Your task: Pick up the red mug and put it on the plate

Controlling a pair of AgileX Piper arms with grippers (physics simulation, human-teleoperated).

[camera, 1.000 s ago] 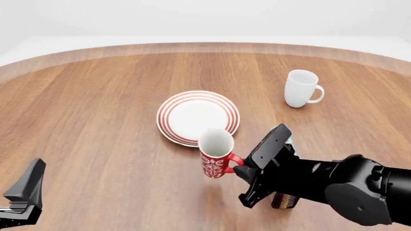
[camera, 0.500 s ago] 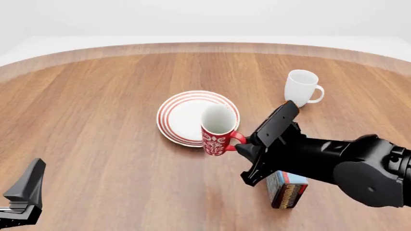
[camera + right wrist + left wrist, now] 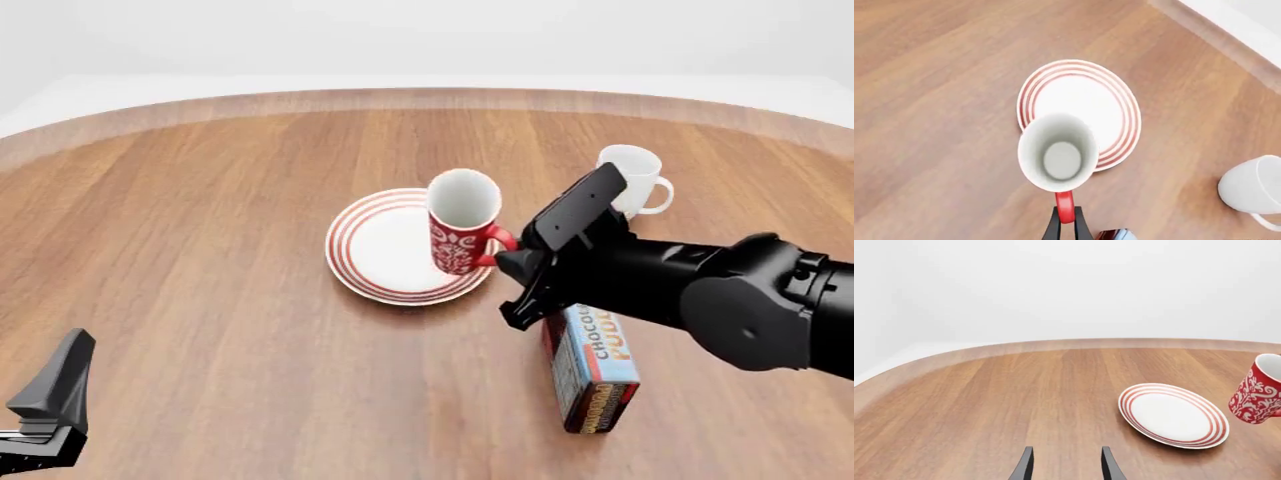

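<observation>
Pinched by its handle in the right gripper [image 3: 1065, 220], the stiff, breakable red mug [image 3: 462, 233] is held above the plate [image 3: 380, 250]; the left gripper [image 3: 1066, 466] is left apart.

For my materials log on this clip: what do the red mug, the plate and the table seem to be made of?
Red mug: apparently glazed ceramic; smooth red wall with white floral print, plain white inside.
Plate: likely the same glazed ceramic; smooth white face, red concentric rings at the rim.
Table: looks like wood or wood veneer; long brown grain streaks, a soft satin sheen.
</observation>
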